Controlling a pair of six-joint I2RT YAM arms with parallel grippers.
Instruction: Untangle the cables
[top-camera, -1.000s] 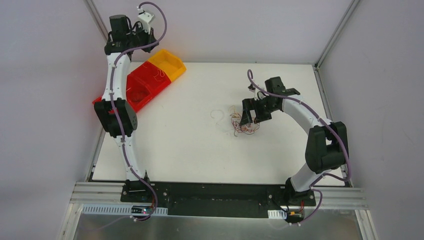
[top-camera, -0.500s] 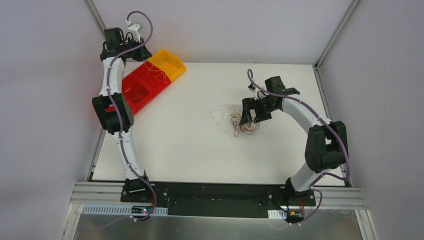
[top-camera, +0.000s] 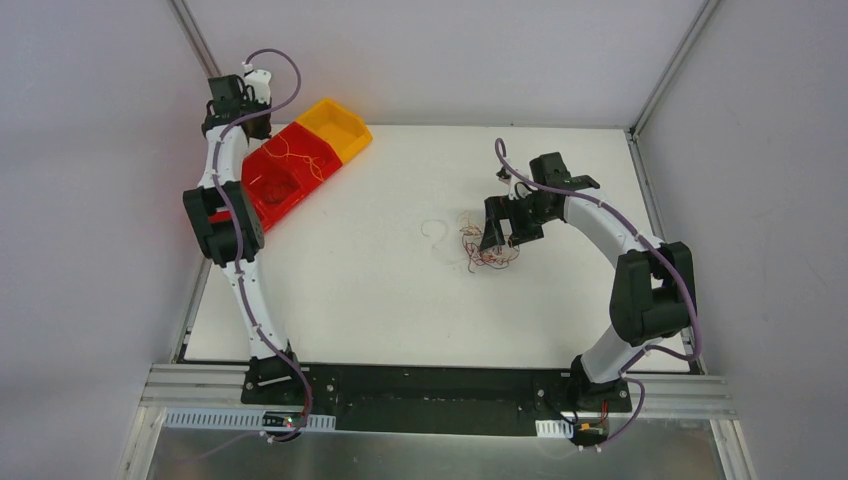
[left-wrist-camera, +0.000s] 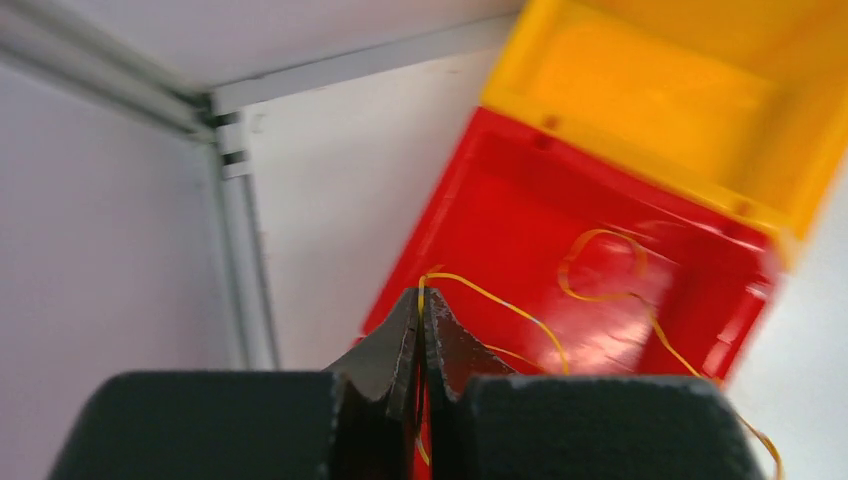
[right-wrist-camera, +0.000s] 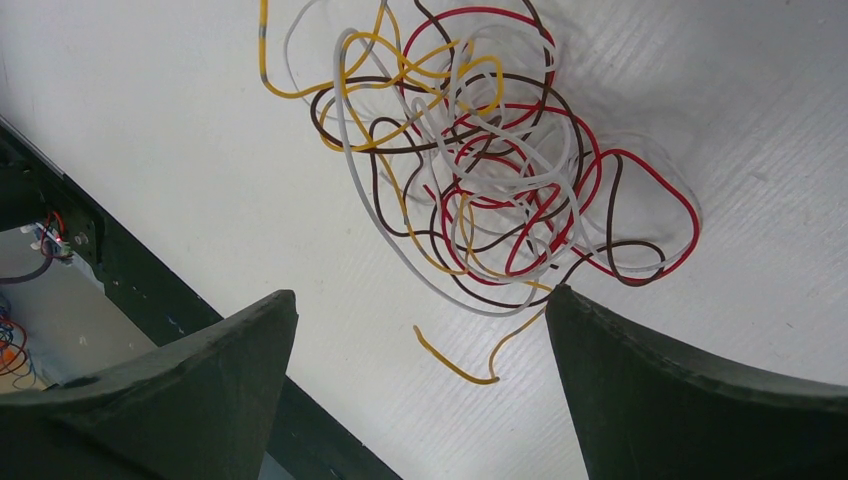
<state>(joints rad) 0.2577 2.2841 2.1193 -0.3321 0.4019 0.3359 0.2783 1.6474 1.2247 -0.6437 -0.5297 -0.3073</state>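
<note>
A ball of tangled cables (right-wrist-camera: 480, 150) in red, yellow, white and brown lies on the white table (top-camera: 380, 300), right of centre (top-camera: 487, 252). My right gripper (right-wrist-camera: 422, 292) hangs open just over its near edge (top-camera: 500, 236), nothing between the fingers. My left gripper (left-wrist-camera: 421, 300) is shut on a thin yellow cable (left-wrist-camera: 500, 305) that trails down into the red bin (left-wrist-camera: 520, 200). In the top view the left gripper (top-camera: 252, 122) is at the bin's back left corner. One loose white cable (top-camera: 435, 232) lies left of the ball.
A yellow bin (top-camera: 335, 125) adjoins the red bin (top-camera: 262, 195) at the table's back left; another orange strand (left-wrist-camera: 600, 268) lies in the red bin. Grey walls and metal frame posts (left-wrist-camera: 240, 260) stand close behind the left gripper.
The left arm has swung down and to the left, carrying the yellow cable over the red bin; strands now show in the bin. The right arm and the ball have not moved.
</note>
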